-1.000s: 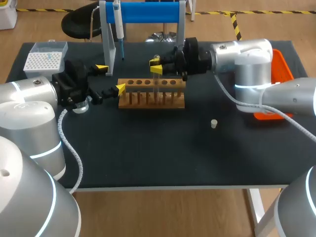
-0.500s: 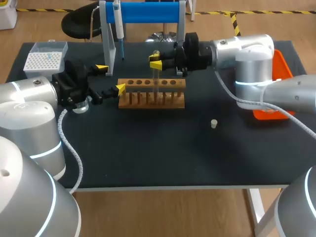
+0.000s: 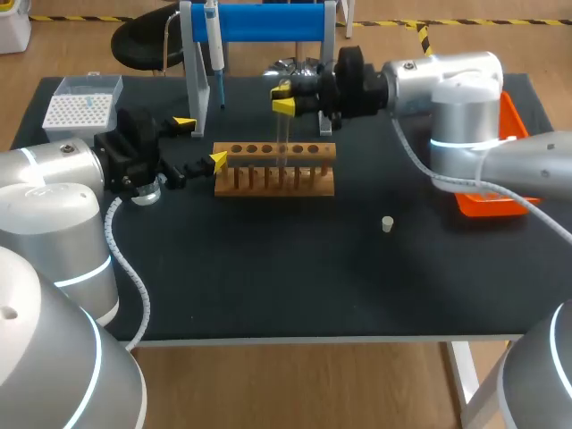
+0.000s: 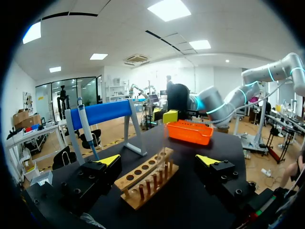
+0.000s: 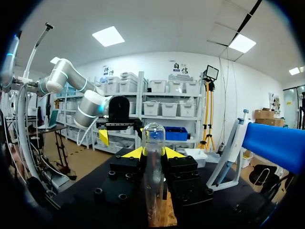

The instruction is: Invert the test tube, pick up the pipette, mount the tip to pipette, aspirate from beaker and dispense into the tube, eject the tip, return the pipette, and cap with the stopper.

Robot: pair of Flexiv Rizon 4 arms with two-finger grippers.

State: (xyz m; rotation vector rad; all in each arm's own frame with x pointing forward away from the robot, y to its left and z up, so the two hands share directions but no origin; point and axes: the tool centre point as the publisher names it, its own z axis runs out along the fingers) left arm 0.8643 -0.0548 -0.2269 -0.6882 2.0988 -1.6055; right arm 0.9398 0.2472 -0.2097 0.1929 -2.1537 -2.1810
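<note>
Task stage: first step (inverting the tube) in hand, by my reading; nothing later begun.

- Upper left of the head view: tip box [image 3: 82,105] near the table's corner, untouched.
- Left gripper [image 3: 200,141]: fingers spread wide, holding nothing, just left of the rack's end.
- Upper middle: pipette [image 3: 214,45] hanging on the blue stand [image 3: 268,22], no tip mounted as far as I can see.
- Centre: wooden rack [image 3: 274,168]. Above it, the right gripper [image 3: 282,96] is closed on the test tube [image 5: 153,143], both yellow tips pressing it from either side. The tube hangs down toward the rack; whether its lower end is clear of the hole I cannot tell. The rounded end sits at the fingers, so I judge it not yet turned over.
- Right of centre: stopper [image 3: 387,223] alone on the table [image 3: 295,277], well apart from the rack.
- Beaker: not made out.

Remaining: turn tube, pipetting, tip ejection, pipette return, capping.
</note>
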